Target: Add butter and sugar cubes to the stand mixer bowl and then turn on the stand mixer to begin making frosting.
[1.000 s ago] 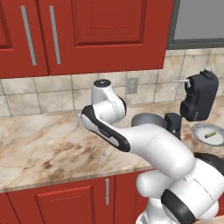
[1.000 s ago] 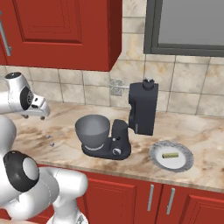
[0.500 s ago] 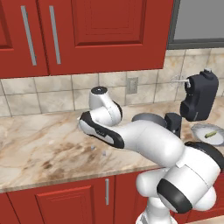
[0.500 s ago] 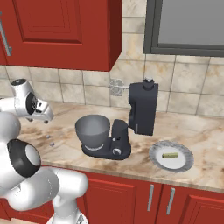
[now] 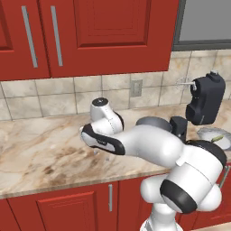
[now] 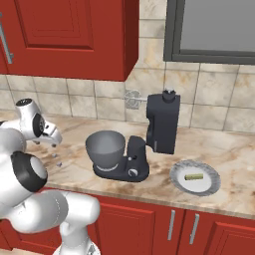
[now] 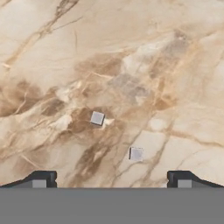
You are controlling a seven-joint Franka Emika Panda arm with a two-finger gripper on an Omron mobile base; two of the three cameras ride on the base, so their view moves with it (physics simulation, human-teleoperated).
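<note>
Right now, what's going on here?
The gripper hangs open above the two sugar cubes on the marble counter, holding nothing. The butter lies on the plate to the right of the stand mixer. The stand mixer bowl looks empty.

- Bare marble counter (image 7: 52,52) lies all round the two sugar cubes (image 7: 97,118), which sit apart from each other with nothing crowding them
- The gripper (image 7: 111,178) hangs above them, jaws wide, an open gap below
- The stand mixer (image 6: 160,124), its stand mixer bowl (image 6: 105,148) and the plate (image 6: 194,185) stand well off to the right
</note>
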